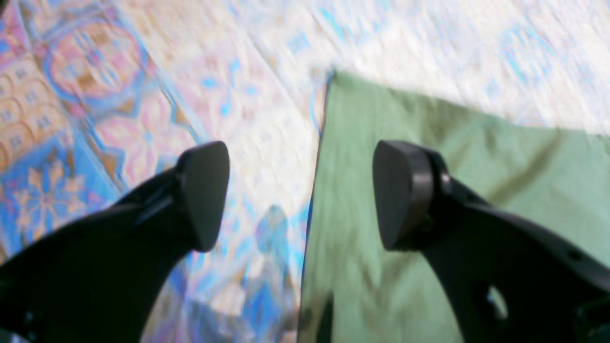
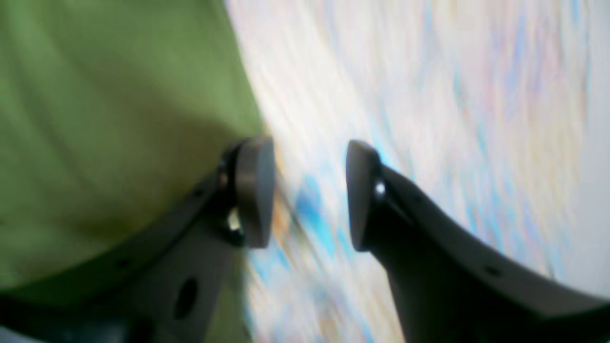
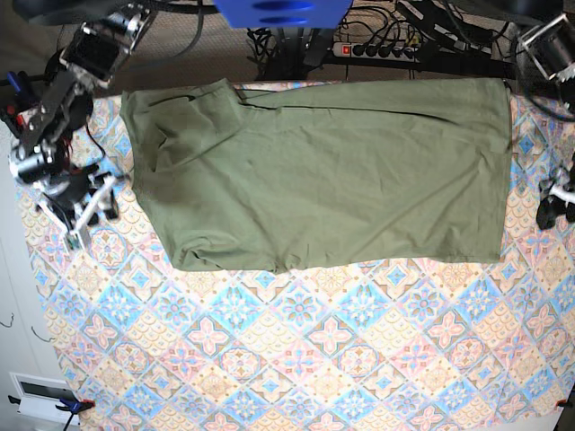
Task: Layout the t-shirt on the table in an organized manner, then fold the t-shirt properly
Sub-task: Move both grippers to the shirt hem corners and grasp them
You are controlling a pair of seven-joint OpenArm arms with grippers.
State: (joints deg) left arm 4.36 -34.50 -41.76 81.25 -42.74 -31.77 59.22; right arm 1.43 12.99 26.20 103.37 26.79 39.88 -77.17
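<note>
The olive-green t-shirt (image 3: 314,171) lies spread across the far half of the table (image 3: 296,359), fairly flat, with wrinkles and a bunched sleeve at its left end. My left gripper (image 1: 302,195) hangs open above the shirt's edge (image 1: 429,190); one finger is over the fabric, the other over the patterned cloth, and nothing is between them. In the base view it sits off the shirt's right side (image 3: 552,206). My right gripper (image 2: 309,193) is open and empty beside the shirt (image 2: 105,119), at the shirt's left end in the base view (image 3: 85,206).
A power strip and cables (image 3: 377,49) run behind the table's far edge, next to a blue fixture (image 3: 278,11). A white box (image 3: 40,395) sits off the front left corner. Both wrist views are blurred.
</note>
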